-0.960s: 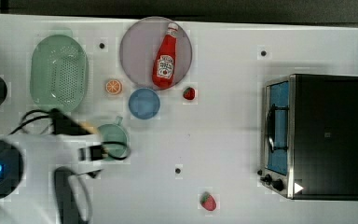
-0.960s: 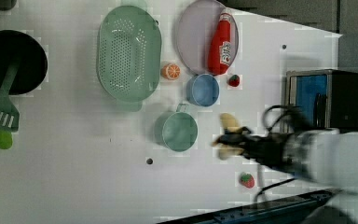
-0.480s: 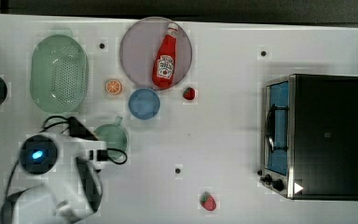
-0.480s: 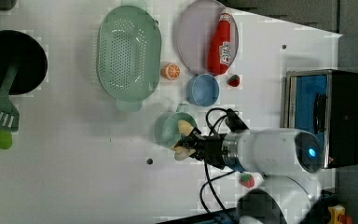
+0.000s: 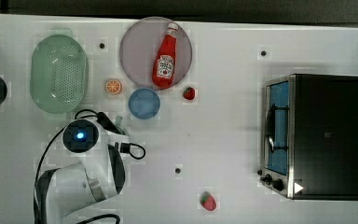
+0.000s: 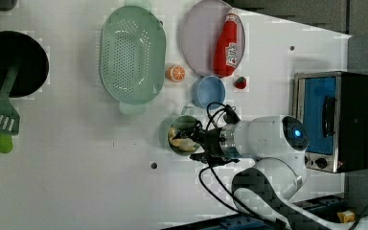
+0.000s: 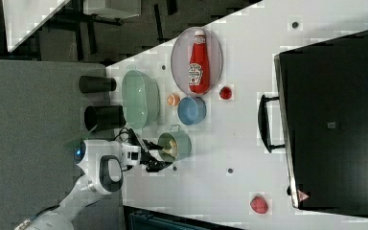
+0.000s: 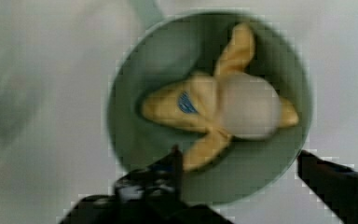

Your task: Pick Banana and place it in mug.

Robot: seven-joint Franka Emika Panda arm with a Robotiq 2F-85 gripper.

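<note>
banana [image 8: 214,112] lying inside the sage-green mug [image 8: 130,140]; claw [image 8: 240,161] released, its fingers spread above the rim. best withdrawn straight upward, avoiding the mug wall.

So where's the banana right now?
The banana lies inside the green mug. In the left view the mug sits just below the green colander and the blue cup, with the open end effector at the mug's right edge.

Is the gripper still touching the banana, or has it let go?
Apart. In the wrist view the banana lies inside the mug, and the gripper has its fingers spread wide, with bare mug showing between the right one and the fruit.
</note>
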